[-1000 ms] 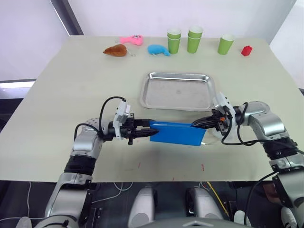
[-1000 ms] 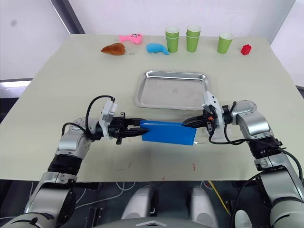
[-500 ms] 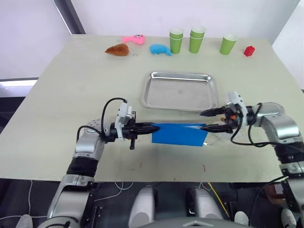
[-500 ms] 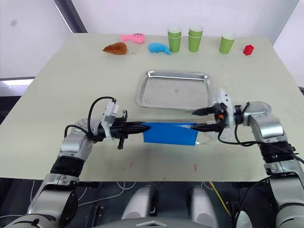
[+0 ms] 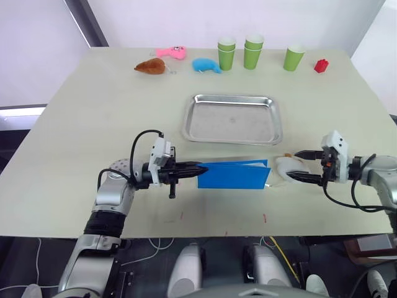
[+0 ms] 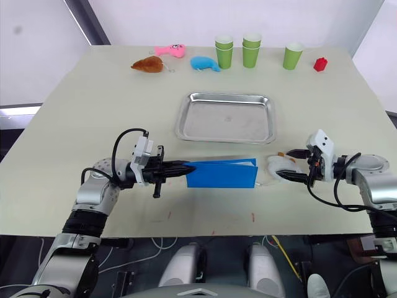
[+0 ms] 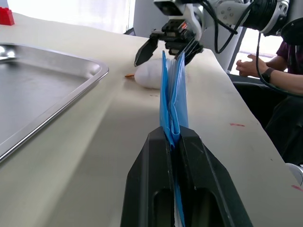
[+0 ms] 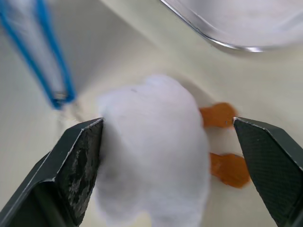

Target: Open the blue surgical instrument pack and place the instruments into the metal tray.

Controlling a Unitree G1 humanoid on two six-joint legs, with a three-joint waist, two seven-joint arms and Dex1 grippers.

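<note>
Pinched between the closed fingers of the left gripper (image 5: 193, 167) is one short end of the blue surgical instrument pack (image 5: 232, 174), held on edge with its long axis running toward the right gripper (image 5: 300, 164), whose fingers are spread wide around a white plush toy (image 5: 288, 166) just beyond the pack's far end. The metal tray (image 5: 232, 118) lies behind on the desk (image 5: 93, 112).

We see a white plush toy (image 5: 287, 166) lying between the blue surgical instrument pack (image 5: 234, 175) and the right gripper (image 5: 301, 165), blocking that end. Bare table (image 5: 111, 112) surrounds the metal tray (image 5: 232, 118); cups (image 5: 252, 53) and toys (image 5: 151, 65) stand well apart along the far edge.
</note>
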